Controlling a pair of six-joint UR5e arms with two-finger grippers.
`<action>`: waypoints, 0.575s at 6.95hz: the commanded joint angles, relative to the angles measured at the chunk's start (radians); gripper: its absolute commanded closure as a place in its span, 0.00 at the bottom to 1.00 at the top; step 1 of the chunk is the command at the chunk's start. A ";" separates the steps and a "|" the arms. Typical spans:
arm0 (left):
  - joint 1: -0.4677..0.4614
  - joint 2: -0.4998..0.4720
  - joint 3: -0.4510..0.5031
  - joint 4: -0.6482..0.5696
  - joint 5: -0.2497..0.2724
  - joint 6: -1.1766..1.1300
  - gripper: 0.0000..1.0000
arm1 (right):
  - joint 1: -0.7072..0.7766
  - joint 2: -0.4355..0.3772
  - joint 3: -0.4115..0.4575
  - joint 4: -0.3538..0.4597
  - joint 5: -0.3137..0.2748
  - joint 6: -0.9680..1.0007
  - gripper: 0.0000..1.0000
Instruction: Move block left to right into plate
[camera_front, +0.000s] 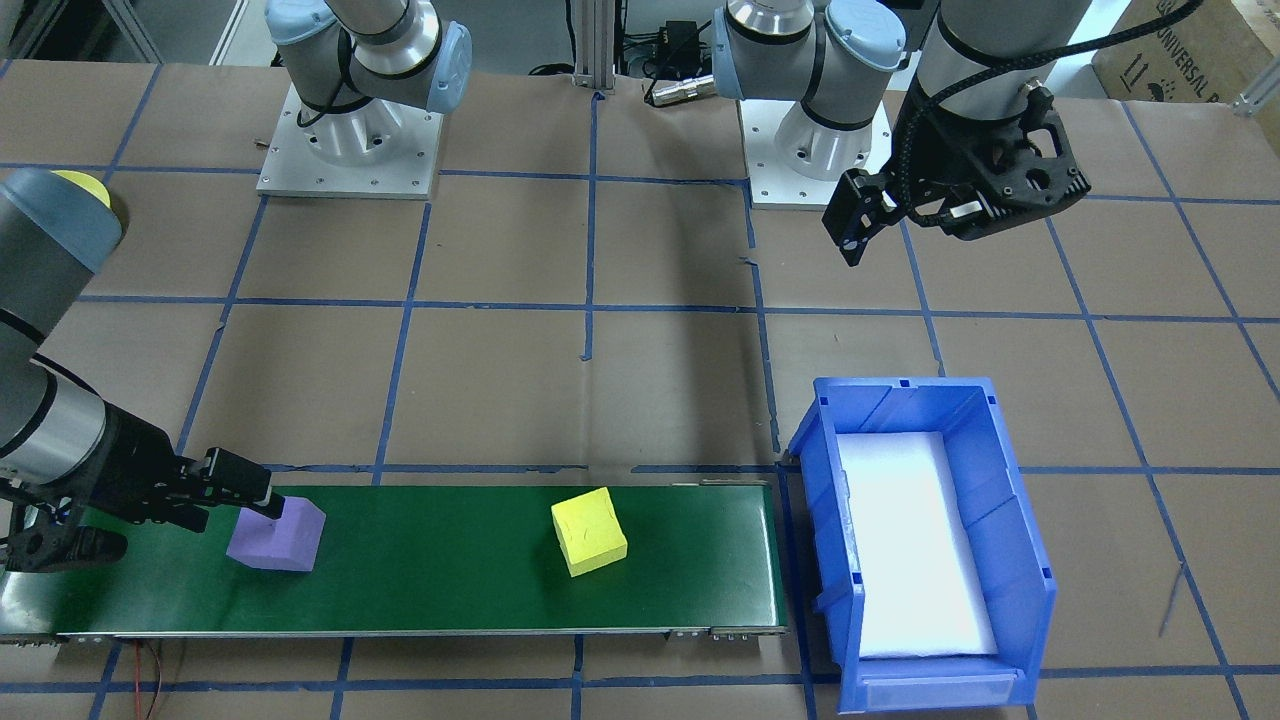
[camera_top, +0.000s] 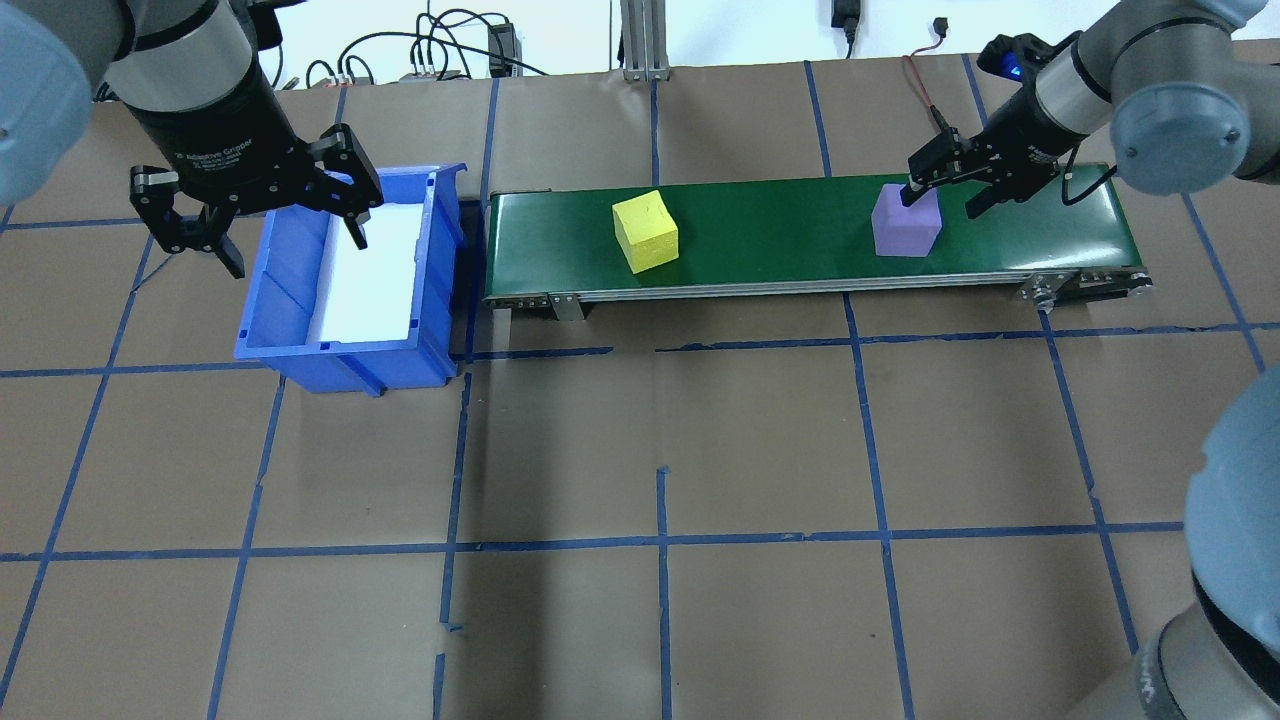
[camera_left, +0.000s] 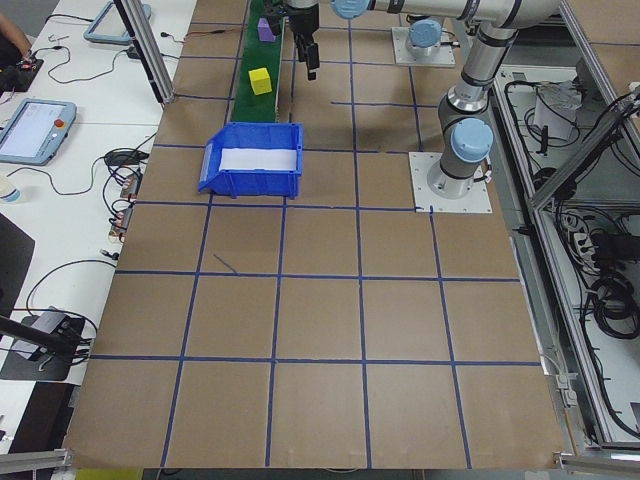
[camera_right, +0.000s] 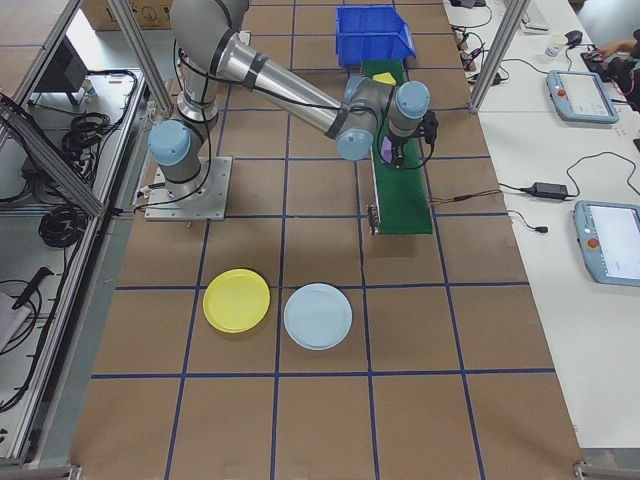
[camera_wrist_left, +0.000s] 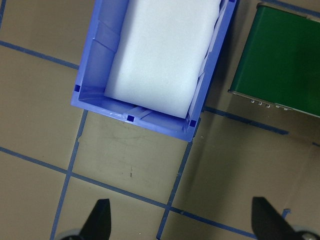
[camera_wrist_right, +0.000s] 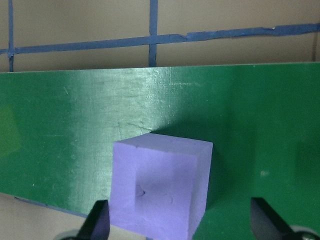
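Right gripper (camera_top: 945, 192) spread wide over the purple foam cube (camera_top: 906, 222)

One finger is above the cube's top edge at the upper right of the overhead view, on the green conveyor belt (camera_top: 800, 240); the cube sits slightly skewed, no long axis. Left gripper (camera_top: 262, 212) hangs released over the blue plastic bin (camera_top: 345, 350).

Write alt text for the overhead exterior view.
The right gripper, open, is above a purple block on a green conveyor belt; a yellow block sits farther along. The left gripper hangs open over a blue bin at the belt's end.
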 joint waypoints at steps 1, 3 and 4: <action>0.007 -0.006 -0.011 0.006 -0.001 0.140 0.00 | 0.001 0.015 0.000 -0.029 -0.009 0.000 0.00; 0.028 -0.008 -0.014 0.026 -0.006 0.304 0.00 | 0.001 0.058 0.008 -0.039 -0.085 0.000 0.05; 0.031 -0.008 -0.029 0.028 -0.018 0.304 0.00 | 0.001 0.057 0.000 -0.039 -0.095 0.000 0.13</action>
